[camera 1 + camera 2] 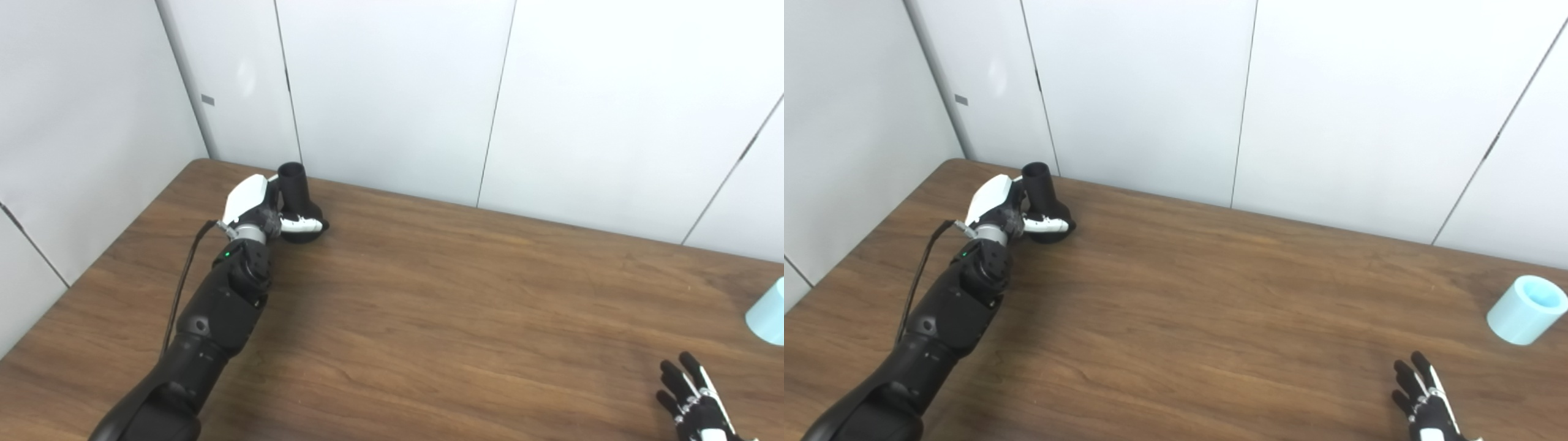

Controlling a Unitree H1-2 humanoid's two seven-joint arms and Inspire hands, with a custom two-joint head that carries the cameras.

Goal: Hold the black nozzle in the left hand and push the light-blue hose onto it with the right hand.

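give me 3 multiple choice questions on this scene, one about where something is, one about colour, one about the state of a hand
1. Where is the black nozzle?
A. near the table's far left corner
B. at the table's front right
C. inside the hose

2. What colour is the hose?
A. red
B. light blue
C. yellow

3. What is the right hand doing?
A. gripping the hose
B. gripping the nozzle
C. open, holding nothing

Answers:
1 A: it stands upright by the far left corner of the table, with the left hand around it.
2 B: the short tube at the right is pale blue.
3 C: its fingers are spread, well apart from the hose.
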